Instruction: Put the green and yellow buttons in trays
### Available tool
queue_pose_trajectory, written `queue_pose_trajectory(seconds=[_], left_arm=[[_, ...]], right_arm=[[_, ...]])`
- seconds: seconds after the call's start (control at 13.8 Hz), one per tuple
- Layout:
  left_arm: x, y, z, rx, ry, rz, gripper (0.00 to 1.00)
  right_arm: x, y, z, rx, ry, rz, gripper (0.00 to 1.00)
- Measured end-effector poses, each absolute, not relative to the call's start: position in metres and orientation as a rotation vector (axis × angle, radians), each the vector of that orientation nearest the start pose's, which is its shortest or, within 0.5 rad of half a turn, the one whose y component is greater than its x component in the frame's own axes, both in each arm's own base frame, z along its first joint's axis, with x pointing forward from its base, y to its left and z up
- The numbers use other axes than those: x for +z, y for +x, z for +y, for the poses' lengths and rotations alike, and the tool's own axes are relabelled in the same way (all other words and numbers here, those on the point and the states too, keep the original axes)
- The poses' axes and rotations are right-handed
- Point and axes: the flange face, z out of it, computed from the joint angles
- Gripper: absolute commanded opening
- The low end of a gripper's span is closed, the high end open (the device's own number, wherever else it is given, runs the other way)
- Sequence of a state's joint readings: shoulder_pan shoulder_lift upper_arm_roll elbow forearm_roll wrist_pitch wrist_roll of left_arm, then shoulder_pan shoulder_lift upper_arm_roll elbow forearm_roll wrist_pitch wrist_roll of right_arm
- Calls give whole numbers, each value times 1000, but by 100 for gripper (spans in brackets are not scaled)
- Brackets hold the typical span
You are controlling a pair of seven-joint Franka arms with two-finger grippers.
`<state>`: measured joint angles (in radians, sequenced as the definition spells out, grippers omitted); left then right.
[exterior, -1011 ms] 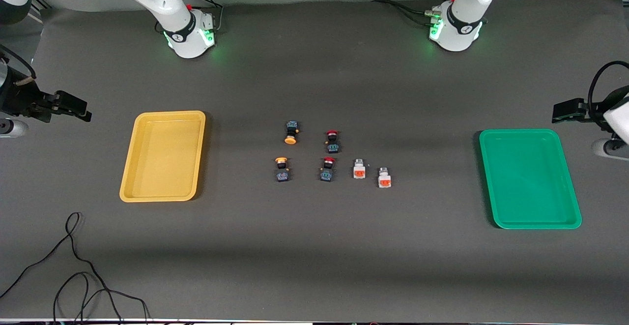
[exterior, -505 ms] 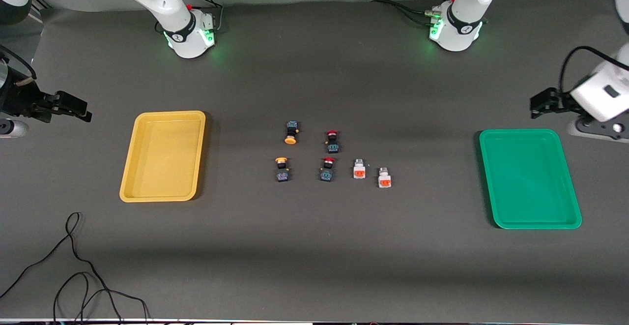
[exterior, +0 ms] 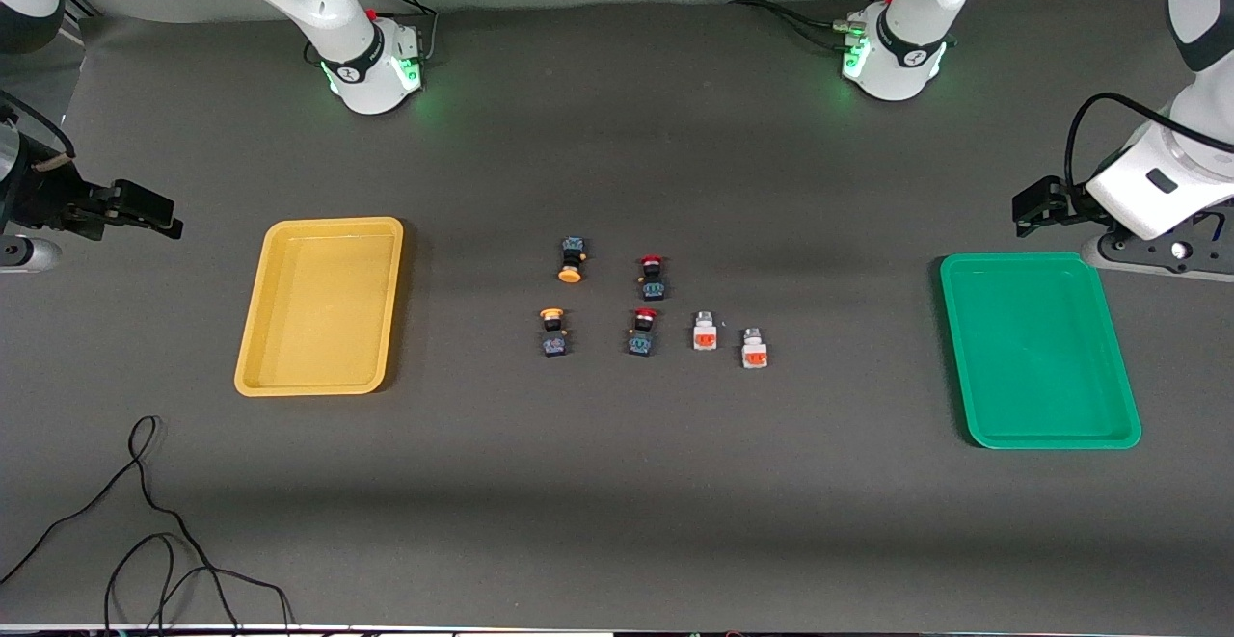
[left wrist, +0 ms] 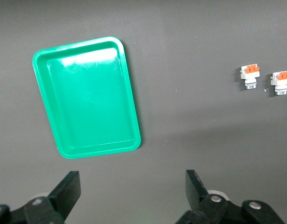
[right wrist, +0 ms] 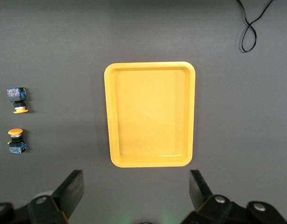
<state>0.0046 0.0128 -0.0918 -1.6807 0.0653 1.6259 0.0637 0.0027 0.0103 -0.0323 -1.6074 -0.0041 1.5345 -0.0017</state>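
Observation:
Two dark buttons with yellow-orange caps [exterior: 571, 259] [exterior: 552, 331] and two white blocky buttons with orange-red faces [exterior: 705, 331] [exterior: 754, 348] lie mid-table. The yellow tray [exterior: 318, 305] sits toward the right arm's end, the green tray [exterior: 1039, 348] toward the left arm's end; neither holds anything. My left gripper [exterior: 1032, 208] hangs open over the mat beside the green tray [left wrist: 87, 98], its wrist view also showing the white buttons [left wrist: 250, 76]. My right gripper [exterior: 145, 208] waits open over the mat beside the yellow tray [right wrist: 150, 114], with the yellow-capped buttons [right wrist: 17, 100] in its view.
Two dark switches with red caps [exterior: 652, 277] [exterior: 642, 331] lie between the yellow-capped and white ones. A loose black cable [exterior: 145, 521] curls on the mat nearer the front camera than the yellow tray. The arm bases [exterior: 371, 64] [exterior: 892, 54] stand along the robots' edge of the table.
My left gripper has swung in from the table's end toward the green tray's corner. The right arm, the buttons and both trays have stayed put.

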Motion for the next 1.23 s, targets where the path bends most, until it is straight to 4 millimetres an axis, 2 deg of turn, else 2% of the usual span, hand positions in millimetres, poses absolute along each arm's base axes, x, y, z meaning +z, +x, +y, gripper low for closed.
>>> queue_pose_trajectory(seconds=[0.58,0.72,0.87,1.01,1.16,1.23], left_arm=[[566,562,-40,93,-3068,237,100],[567,563,-40,89,-3068,236,100],[567,563,-40,87,-3072,236,100],[567,564,-41,86,-3078,235,100],[566,564,-41,87,-3080,234,100],[566,564,-41,87,-3082,234,100]], right_arm=[[596,552,-16,144,-3141,42,100],[595,552,-10,149,-3141,27,100],[594,552,6,158,-3143,13,100],[589,550,33,176,-3146,27,100],[581,546,72,197,-3136,89,100],[577,543,97,200,-3129,129,100]])
